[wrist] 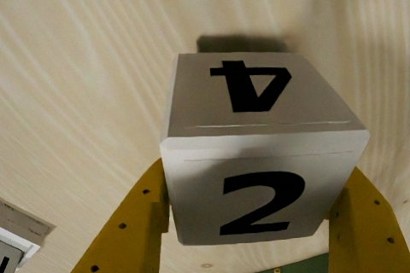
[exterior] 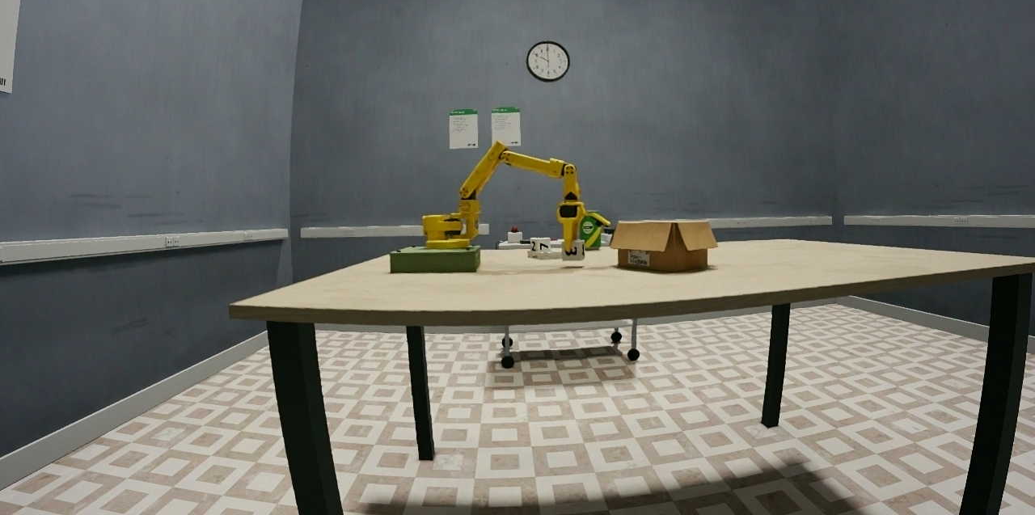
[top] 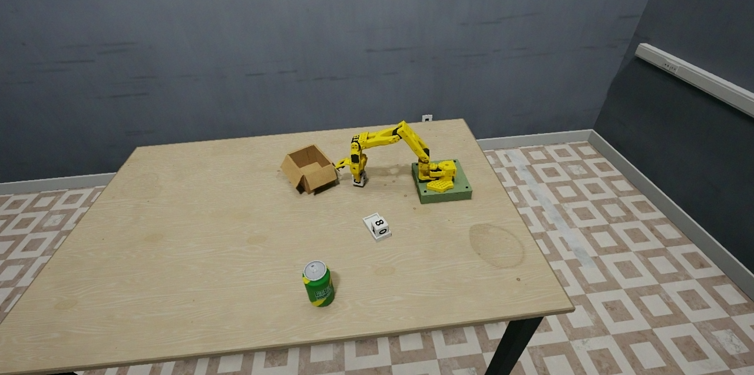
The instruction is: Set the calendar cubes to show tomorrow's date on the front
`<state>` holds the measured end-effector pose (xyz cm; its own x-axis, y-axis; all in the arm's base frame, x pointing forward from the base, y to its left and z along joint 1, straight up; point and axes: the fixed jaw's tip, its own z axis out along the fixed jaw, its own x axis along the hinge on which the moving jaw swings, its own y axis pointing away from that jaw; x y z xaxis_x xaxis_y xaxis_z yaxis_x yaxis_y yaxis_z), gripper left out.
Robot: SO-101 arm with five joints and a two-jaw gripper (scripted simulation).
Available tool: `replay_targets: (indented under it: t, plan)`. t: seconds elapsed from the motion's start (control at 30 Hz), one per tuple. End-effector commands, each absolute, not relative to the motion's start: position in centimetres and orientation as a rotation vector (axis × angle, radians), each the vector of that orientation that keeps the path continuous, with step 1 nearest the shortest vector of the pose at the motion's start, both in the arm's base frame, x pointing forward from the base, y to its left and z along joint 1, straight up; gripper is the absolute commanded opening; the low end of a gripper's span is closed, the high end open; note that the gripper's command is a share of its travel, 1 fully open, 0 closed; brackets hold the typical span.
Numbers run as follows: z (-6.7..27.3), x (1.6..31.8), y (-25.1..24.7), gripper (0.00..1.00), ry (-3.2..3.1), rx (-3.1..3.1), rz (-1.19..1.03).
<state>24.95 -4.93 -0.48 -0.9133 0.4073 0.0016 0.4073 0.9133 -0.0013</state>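
Observation:
My gripper (top: 358, 174) (exterior: 572, 246) is shut on a white cube (top: 360, 181) (exterior: 579, 251) (wrist: 265, 145), held just above the table. In the wrist view the cube shows a 4, upside down there, on its far face and a 2 on its near face; the exterior view shows what looks like a 3, partly behind a finger. The white tray (top: 370, 218) (exterior: 547, 256) (wrist: 30, 255) stands apart from my gripper, with its left part in the top view empty. The other cube (top: 379, 226) (exterior: 539, 245) (wrist: 8, 256) sits in it, with 8 on top and 0 on a side. The month's name is not readable.
An open cardboard box (top: 318, 178) (exterior: 662, 251) stands close beside my gripper. A green can (top: 318, 285) (exterior: 591, 233) stands beyond the tray from my base. My arm stands on a green base block (top: 447, 196) (exterior: 434, 262) (wrist: 309, 264).

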Motion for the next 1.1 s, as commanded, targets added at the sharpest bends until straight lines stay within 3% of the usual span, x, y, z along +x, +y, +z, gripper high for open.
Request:
replay_targets:
  t: [0.0, 1.07]
  plan:
    - [-1.09, 24.75, -4.62, 0.0, -3.058, -0.647, 0.0]
    - [-1.95, 24.74, -4.62, 0.0, -3.058, -0.647, 0.0]
